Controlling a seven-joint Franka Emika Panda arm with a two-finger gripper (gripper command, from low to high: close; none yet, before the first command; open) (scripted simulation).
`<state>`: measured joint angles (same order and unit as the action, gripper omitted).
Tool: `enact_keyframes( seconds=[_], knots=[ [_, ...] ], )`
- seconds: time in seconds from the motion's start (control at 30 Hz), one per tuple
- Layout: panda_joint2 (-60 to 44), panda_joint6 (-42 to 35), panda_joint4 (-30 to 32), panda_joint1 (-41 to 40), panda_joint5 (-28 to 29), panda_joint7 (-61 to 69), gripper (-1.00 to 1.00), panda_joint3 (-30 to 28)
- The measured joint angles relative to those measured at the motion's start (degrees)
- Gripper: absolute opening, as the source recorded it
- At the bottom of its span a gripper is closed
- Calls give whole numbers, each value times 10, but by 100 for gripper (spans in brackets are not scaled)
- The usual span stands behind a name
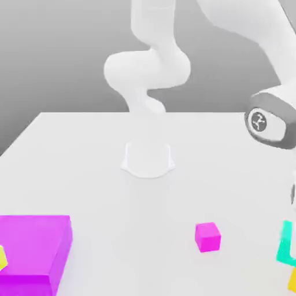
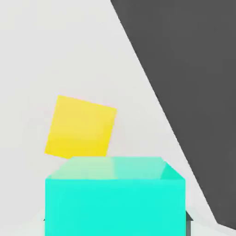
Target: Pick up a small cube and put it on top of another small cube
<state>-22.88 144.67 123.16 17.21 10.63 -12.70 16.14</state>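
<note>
The small teal cube (image 1: pixel 284 243) is at the far right edge of the exterior view, and my gripper (image 1: pixel 290 247) is shut on it. From the hand camera the teal cube (image 2: pixel 115 200) looms close, with dark finger edges at its lower corners. The amber cube (image 1: pixel 292 281) lies on the white table just below and to the right of the teal one in the exterior view. In the hand view the amber cube (image 2: pixel 80 126) lies a short way beyond the teal cube, apart from it. I cannot tell whether the teal cube is off the table.
A small magenta cube (image 1: pixel 207 236) sits on the table (image 1: pixel 87 162) to the left of the teal one in the exterior view. A big magenta block (image 1: pixel 34 251) fills the exterior view's lower left, a yellow piece (image 1: pixel 2 258) on top of it. The table edge (image 2: pixel 154 99) runs close past the amber cube.
</note>
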Motion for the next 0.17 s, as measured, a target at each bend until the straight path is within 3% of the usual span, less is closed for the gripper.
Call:
enact_keyframes(
  seconds=[0.03,0.07,0.17],
  knots=[
    [-20,16,-3,7,10,-4,-100,-5],
    [-34,28,-5,12,17,-7,100,-10],
    [-34,28,-5,12,17,-7,100,-10]
  ],
)
